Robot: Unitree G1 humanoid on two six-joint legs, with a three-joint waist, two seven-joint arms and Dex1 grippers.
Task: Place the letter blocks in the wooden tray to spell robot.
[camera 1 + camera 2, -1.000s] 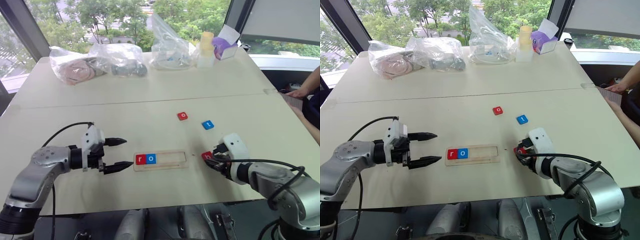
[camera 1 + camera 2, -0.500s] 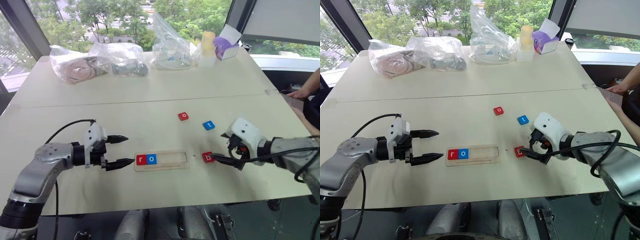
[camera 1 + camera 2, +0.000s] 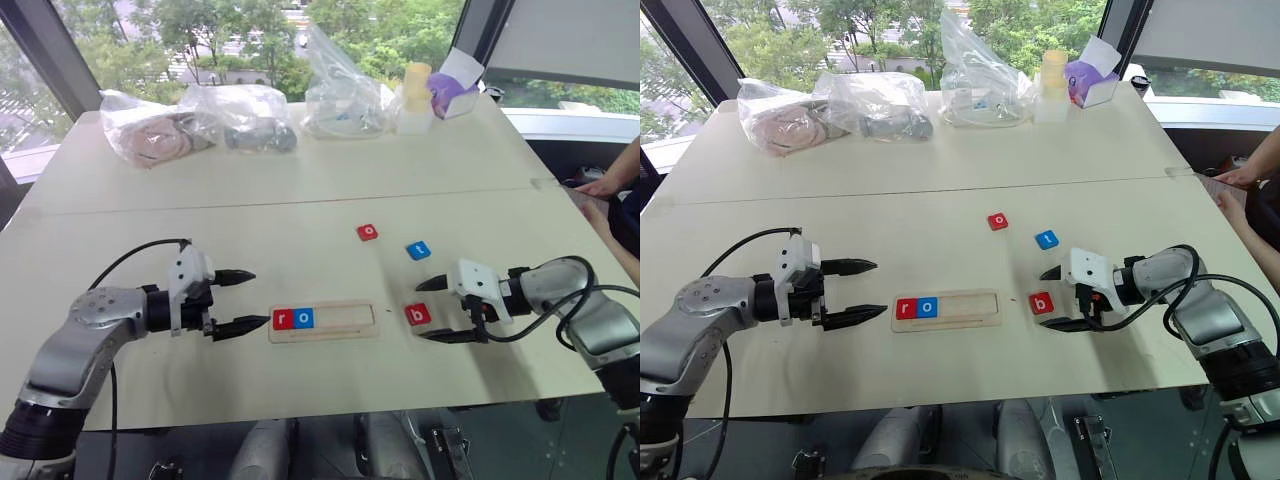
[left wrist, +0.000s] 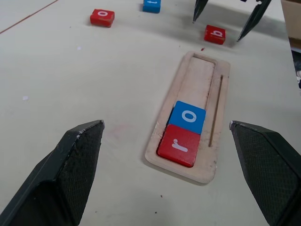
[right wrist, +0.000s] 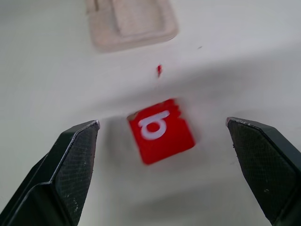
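Observation:
The wooden tray (image 3: pixel 345 331) lies lengthwise at the near middle of the table. A red r block (image 3: pixel 283 319) and a blue o block (image 3: pixel 303 318) sit side by side at its left end. Just right of the tray, a red b block (image 3: pixel 418 314) lies flat on the table. My right gripper (image 3: pixel 421 311) is open, pointing left, with its fingertips either side of the b block (image 5: pixel 161 130) and apart from it. A red o block (image 3: pixel 367 232) and a blue t block (image 3: pixel 418 250) lie farther back. My left gripper (image 3: pixel 240 302) is open and empty, just left of the tray.
Clear plastic bags (image 3: pixel 200 120) lie along the table's far edge, with a pale bottle (image 3: pixel 412 98) and a purple box (image 3: pixel 450 92) beside them. A person's hand (image 3: pixel 600 185) rests at the right edge. A seam crosses the table behind the blocks.
My right gripper was shut on the red b block and has let it go onto the table. It has opened, rolled over and pulled back to the right. The left gripper kept still.

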